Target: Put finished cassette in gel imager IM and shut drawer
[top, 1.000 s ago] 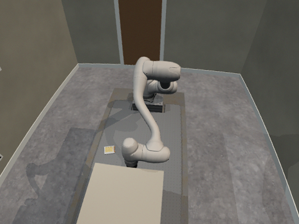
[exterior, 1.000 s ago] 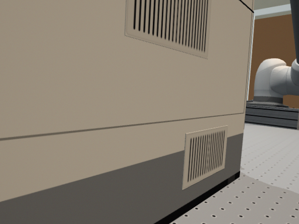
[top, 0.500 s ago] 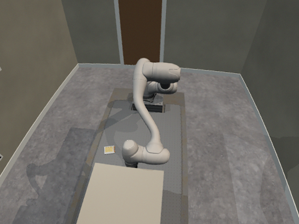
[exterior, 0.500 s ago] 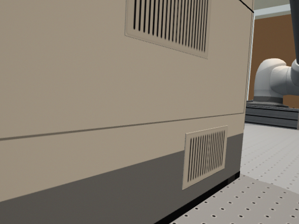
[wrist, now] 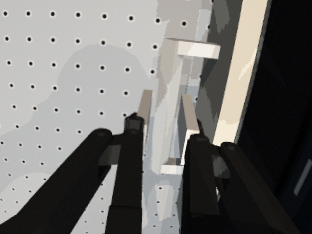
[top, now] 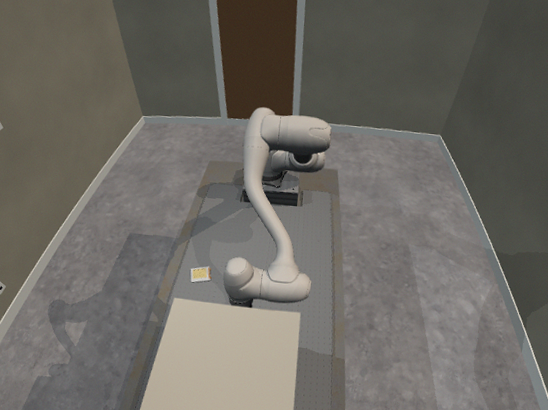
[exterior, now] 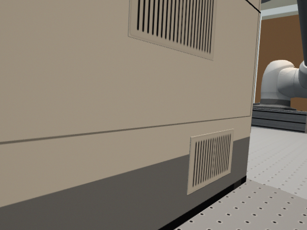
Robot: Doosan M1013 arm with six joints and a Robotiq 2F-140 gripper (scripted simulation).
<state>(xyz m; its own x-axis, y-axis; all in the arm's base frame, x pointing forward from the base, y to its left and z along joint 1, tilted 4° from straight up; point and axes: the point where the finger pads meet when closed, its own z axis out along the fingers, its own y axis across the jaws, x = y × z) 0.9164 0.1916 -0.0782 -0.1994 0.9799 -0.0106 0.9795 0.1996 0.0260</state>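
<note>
The cassette FINISHED (top: 199, 274), white with a yellow middle, lies flat on the deck beside the arm. The gel imager IM (top: 226, 370) (exterior: 99, 86) (wrist: 246, 55) is a large beige box. Its pale drawer handle (wrist: 163, 130), a bar on two posts, shows in the wrist view. My gripper (wrist: 165, 106) points down with one finger on each side of the bar. The fingers are partly open, and a gap shows between them and the bar. IM hides the gripper in the top view. The drawer's glass and corner marks are not in view.
The perforated deck (top: 311, 231) (exterior: 270, 210) (wrist: 65, 90) runs under IM and the cassette. IM's tall body stands close beside the gripper, on the right in the wrist view. The arm's wrist joint (top: 237, 275) is between the cassette and the arm's elbow side.
</note>
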